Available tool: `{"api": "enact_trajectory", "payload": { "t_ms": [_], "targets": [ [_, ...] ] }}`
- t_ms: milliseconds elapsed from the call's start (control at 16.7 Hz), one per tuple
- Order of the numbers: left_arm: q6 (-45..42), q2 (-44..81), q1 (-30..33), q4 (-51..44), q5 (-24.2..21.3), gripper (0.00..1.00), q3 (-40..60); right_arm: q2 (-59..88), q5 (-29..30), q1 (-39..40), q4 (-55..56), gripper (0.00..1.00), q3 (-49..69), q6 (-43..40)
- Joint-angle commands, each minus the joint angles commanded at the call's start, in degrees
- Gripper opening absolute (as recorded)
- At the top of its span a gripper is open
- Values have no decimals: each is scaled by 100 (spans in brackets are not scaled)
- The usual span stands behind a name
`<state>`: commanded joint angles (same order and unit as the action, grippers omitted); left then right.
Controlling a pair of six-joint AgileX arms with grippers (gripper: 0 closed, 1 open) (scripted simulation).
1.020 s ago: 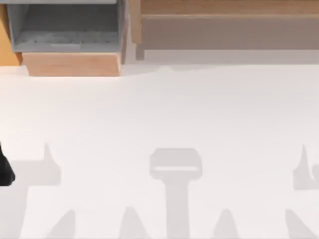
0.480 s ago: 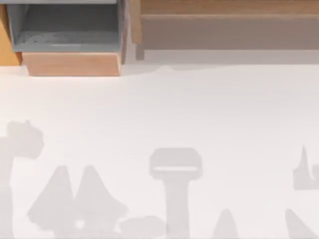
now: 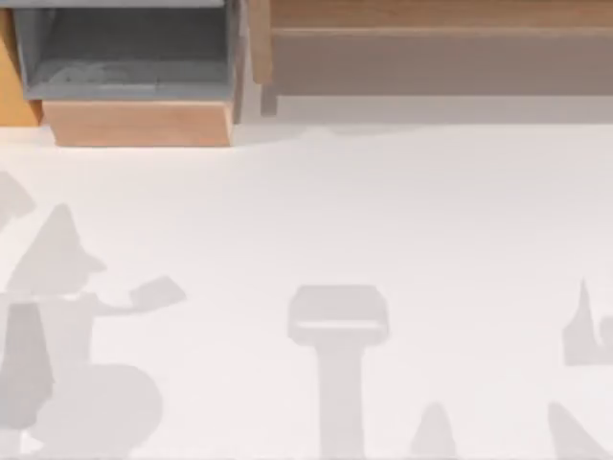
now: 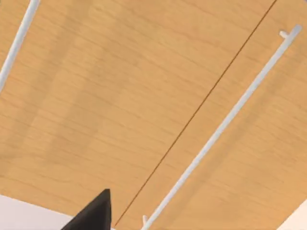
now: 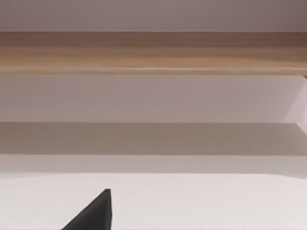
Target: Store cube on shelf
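The cube is out of view. The shelf (image 3: 431, 14) runs along the table's far right side, a tan board over open space with a duller brown shadow below. The right wrist view faces the shelf (image 5: 153, 52) straight on, across bare white table, with a dark tip of my right gripper (image 5: 93, 213) at the picture's edge. A dark tip of my left gripper (image 4: 93, 213) shows close in front of an orange-tan wooden panel (image 4: 120, 96). On the table's left side, the top view has grey arm shadows (image 3: 67, 326).
A grey-lined box compartment (image 3: 129, 53) with a light-wood frame stands at the far left, beside the shelf. The wooden panel in the left wrist view carries white bar handles (image 4: 225, 124) and a thin seam. A fixed shadow (image 3: 337, 326) lies mid-table.
A dark piece of my left arm at the top view's left edge has left the picture. The left arm's shadows have shifted across the table's left side. The right side is unchanged.
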<state>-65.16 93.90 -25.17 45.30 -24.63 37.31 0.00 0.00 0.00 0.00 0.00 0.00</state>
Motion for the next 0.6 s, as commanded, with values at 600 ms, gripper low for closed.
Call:
{"api": "enact_trajectory", "payload": {
  "t_ms": [600],
  "targets": [
    [-2203, 3156, 6, 1885, -234, 100, 2150, 0, 0, 0, 0, 100, 0, 0]
  ]
}}
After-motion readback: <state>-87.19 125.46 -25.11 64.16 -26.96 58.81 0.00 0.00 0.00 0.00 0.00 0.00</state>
